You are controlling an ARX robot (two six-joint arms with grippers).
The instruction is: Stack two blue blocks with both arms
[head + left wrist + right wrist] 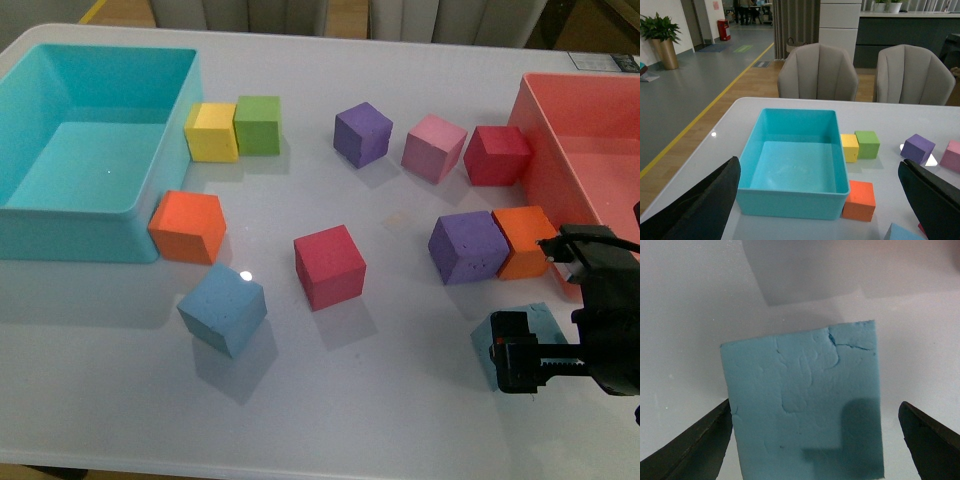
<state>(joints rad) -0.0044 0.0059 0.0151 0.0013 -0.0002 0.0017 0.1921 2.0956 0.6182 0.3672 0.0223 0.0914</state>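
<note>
One blue block [222, 309] sits on the white table at the front left; its corner shows in the left wrist view [902, 234]. The other blue block [540, 325] sits at the front right, partly hidden by my right arm. My right gripper [510, 352] is open right above it. In the right wrist view this block [805, 400] fills the space between the spread fingers [700, 440], which do not touch it. My left gripper [820, 210] is open and empty, high above the table; it is out of the front view.
A turquoise bin [40, 210] stands at the back left, a pink bin [545, 150] at the right. Orange [188, 226], yellow [212, 131], green [258, 124], red [329, 265], purple [468, 247] and pink [433, 147] cubes are scattered about. Chairs stand behind the table.
</note>
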